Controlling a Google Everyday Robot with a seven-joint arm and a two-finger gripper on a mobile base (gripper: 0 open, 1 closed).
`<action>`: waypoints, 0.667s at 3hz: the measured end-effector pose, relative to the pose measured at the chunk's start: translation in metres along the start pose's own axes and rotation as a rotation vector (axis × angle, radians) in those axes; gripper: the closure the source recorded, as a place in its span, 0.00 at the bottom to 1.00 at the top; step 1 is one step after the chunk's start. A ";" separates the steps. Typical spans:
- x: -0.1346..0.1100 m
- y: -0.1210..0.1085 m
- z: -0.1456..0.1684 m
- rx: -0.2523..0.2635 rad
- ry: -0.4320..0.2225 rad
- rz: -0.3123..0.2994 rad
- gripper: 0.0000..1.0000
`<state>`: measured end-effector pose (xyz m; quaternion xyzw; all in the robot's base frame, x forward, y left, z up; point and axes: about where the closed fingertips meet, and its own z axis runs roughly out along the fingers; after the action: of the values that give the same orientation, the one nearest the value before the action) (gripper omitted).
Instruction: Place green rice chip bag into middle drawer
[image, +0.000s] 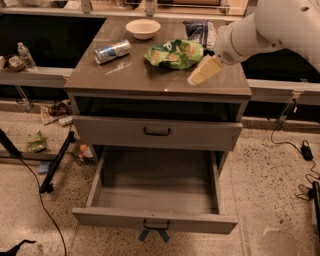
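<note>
The green rice chip bag (175, 53) lies crumpled on the grey cabinet top (130, 75), right of centre. My gripper (203, 71), cream-coloured on a white arm, hangs just above the top, close to the bag's right end and not touching it. It holds nothing that I can see. The middle drawer (120, 216) is pulled far out at the bottom. Blue tape lies on the floor below its handle, and its inside is bare.
A white bowl (143, 28), a tipped can (112, 51) and a dark blue-and-white snack bag (200, 31) share the top. The grey drawer above (157, 131) is closed. A black stand leg (56, 162), cables (300, 150) and litter lie on the floor.
</note>
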<state>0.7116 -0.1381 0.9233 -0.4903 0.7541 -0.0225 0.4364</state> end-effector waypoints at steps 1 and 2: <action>-0.012 -0.021 0.035 -0.015 -0.049 0.004 0.00; -0.026 -0.048 0.064 -0.010 -0.098 0.033 0.00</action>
<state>0.7935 -0.1184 0.9227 -0.4806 0.7399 0.0122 0.4705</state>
